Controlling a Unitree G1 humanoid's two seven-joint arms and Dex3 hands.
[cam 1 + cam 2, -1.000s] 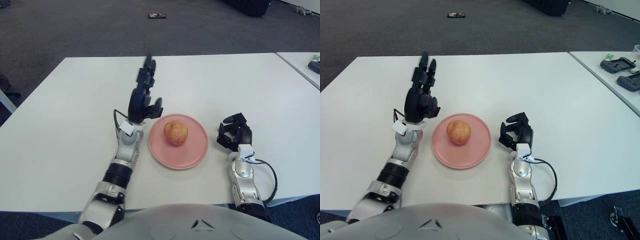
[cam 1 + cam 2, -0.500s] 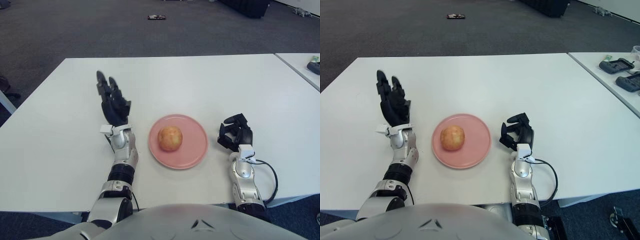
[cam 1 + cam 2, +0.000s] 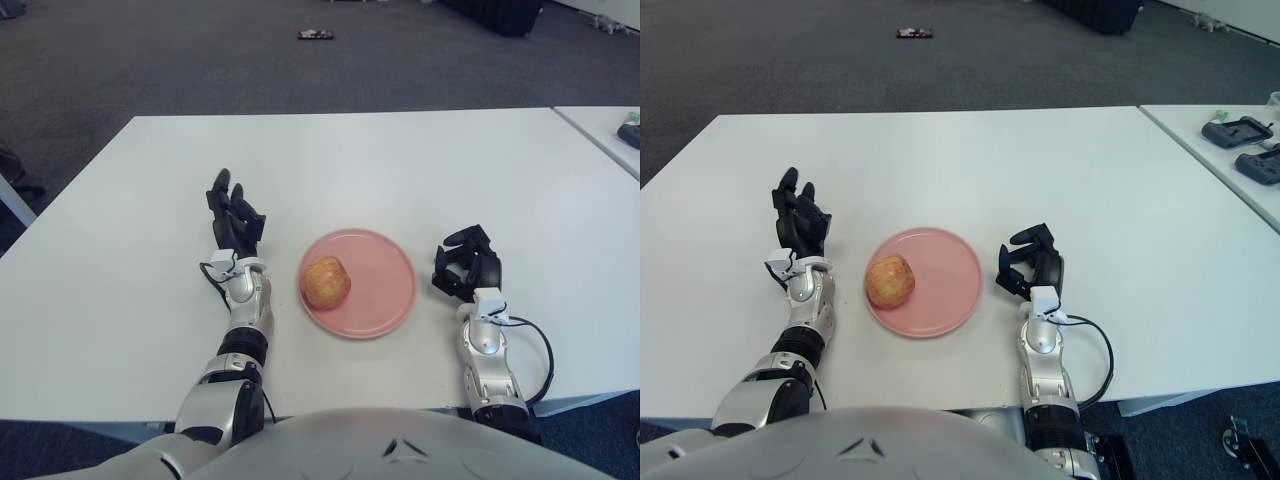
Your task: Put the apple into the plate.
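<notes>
A yellow-red apple (image 3: 325, 282) sits on the left part of a round pink plate (image 3: 385, 290), close to its left rim, the plate lying flat nearer the table's front edge.

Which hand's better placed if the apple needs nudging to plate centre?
Left, probably. The apple sits on the left part of the pink plate, close to its rim. The left hand is open just left of the plate. The right hand is just right of the plate, fingers curled.
</notes>
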